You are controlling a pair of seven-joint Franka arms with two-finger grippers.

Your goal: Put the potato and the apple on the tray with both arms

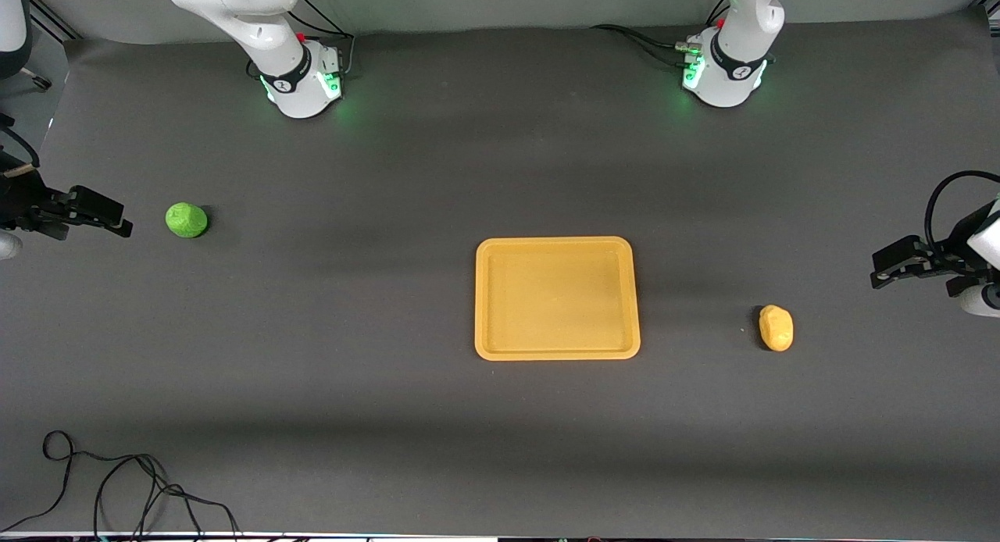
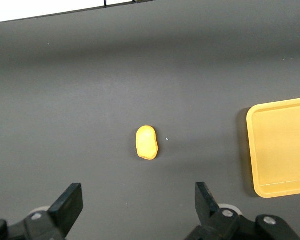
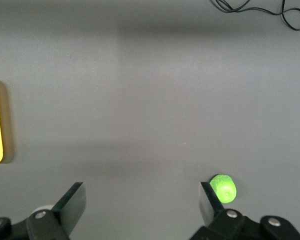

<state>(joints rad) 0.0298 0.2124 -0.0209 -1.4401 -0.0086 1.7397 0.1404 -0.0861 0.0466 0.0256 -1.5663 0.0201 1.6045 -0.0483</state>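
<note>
The yellow-orange tray (image 1: 557, 242) lies empty in the middle of the table. The green apple (image 1: 187, 219) sits toward the right arm's end. The yellow-orange potato (image 1: 776, 327) sits toward the left arm's end, nearer the front camera than the apple. My right gripper (image 1: 123, 220) is open and empty, up over the table's end beside the apple. My left gripper (image 1: 876, 269) is open and empty, up over the table's end near the potato. The left wrist view shows the potato (image 2: 147, 142), the tray (image 2: 282, 145) and the open gripper (image 2: 139, 200). The right wrist view shows the apple (image 3: 223, 188) and the open gripper (image 3: 140, 197).
A loose black cable (image 1: 117, 487) lies at the table's front edge toward the right arm's end; it also shows in the right wrist view (image 3: 260, 7). The two arm bases (image 1: 305, 81) (image 1: 726, 73) stand along the table's robot side. Dark mat surrounds the tray.
</note>
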